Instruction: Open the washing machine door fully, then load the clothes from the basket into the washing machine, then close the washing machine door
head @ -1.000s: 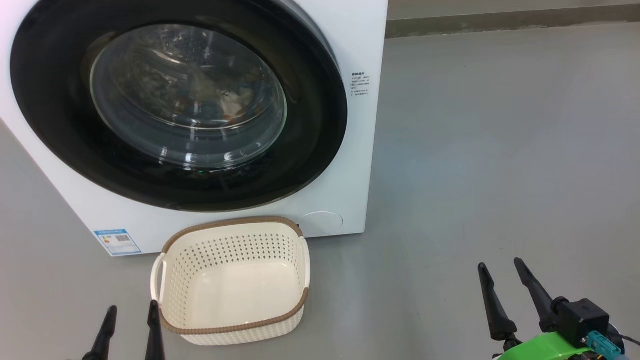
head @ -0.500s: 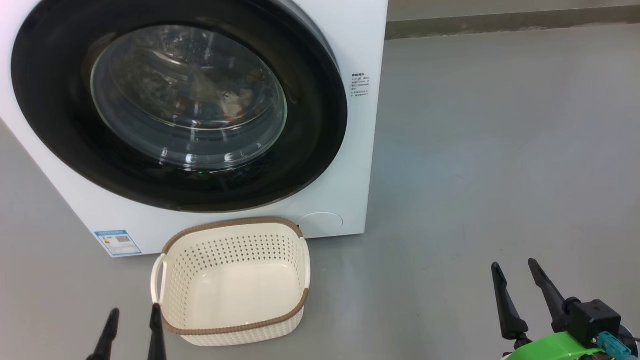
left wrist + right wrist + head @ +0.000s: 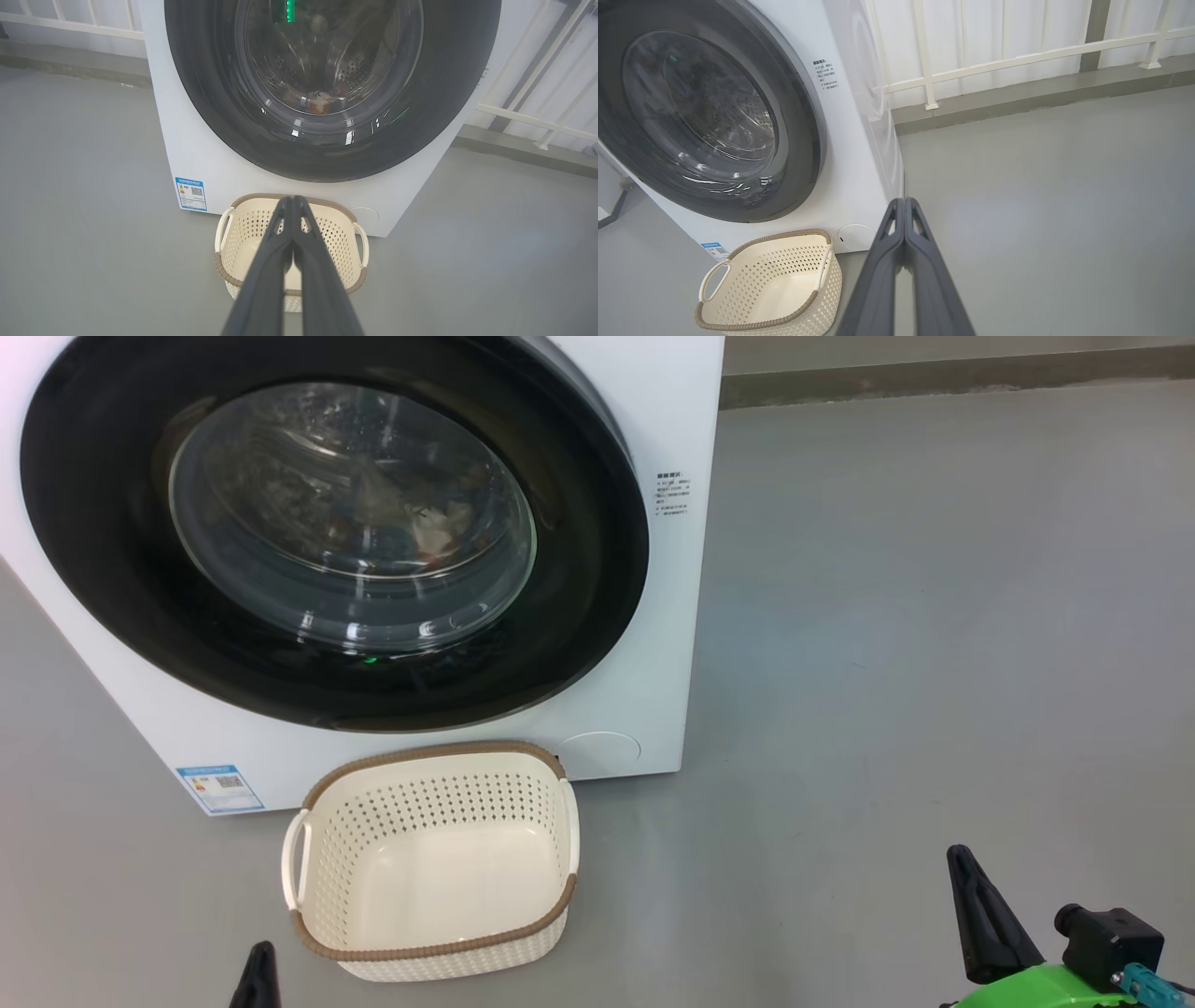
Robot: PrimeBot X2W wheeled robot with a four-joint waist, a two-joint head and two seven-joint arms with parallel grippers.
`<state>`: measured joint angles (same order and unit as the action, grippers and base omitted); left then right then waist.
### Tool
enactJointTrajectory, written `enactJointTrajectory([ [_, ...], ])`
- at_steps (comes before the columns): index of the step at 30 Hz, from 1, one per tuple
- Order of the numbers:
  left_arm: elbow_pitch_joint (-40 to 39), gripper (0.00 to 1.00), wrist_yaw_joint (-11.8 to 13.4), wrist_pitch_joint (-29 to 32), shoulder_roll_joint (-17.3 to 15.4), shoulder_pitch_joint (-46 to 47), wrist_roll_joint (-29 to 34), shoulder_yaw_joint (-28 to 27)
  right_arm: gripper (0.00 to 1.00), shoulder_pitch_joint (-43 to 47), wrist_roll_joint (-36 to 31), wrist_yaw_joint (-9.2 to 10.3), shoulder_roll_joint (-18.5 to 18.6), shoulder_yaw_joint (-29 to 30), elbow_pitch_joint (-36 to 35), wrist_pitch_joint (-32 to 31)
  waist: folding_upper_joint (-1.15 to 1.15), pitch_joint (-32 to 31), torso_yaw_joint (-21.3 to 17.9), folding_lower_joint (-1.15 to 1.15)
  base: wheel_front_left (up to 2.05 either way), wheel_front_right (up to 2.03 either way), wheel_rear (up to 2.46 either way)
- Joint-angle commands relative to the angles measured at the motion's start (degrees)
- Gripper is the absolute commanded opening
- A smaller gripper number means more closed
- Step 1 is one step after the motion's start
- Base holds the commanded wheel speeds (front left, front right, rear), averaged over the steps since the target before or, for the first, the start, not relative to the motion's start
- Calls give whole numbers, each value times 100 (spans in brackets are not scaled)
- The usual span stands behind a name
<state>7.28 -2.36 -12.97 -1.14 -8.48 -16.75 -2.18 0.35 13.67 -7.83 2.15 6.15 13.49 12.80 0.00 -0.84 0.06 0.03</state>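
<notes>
Fingers [image 3: 268, 275] dark, tapered, tips together; basket [image 3: 243, 233] perforated cream plastic.

White washer [image 3: 653, 616], glossy black door [image 3: 579, 569], cream perforated basket [image 3: 434, 887] with brown woven rim, grey floor [image 3: 934, 616].

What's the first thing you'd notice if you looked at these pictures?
The huge round black washing machine door, shut, with its bulging glass window, takes up the upper left of the head view. Behind the glass a few clothes show dimly. Just below, on the grey floor, sits the cream basket, empty.
</notes>
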Motion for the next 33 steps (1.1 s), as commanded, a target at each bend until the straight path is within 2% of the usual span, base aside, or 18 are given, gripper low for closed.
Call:
enactJointTrajectory([
  [1, -98, 0, -43, 52, -78, 158, -200, -50, 0, -87, 199, 3, 41, 9, -130, -30, 0, 7, 0, -3, 0, 0, 0],
  [33, 107, 0, -172, 562, -105, 511, -2213, -147, 0, -236, 2296, 12, 50, 8, -90, -542, 0, 34, -2, -3, 0, 0, 0],
])
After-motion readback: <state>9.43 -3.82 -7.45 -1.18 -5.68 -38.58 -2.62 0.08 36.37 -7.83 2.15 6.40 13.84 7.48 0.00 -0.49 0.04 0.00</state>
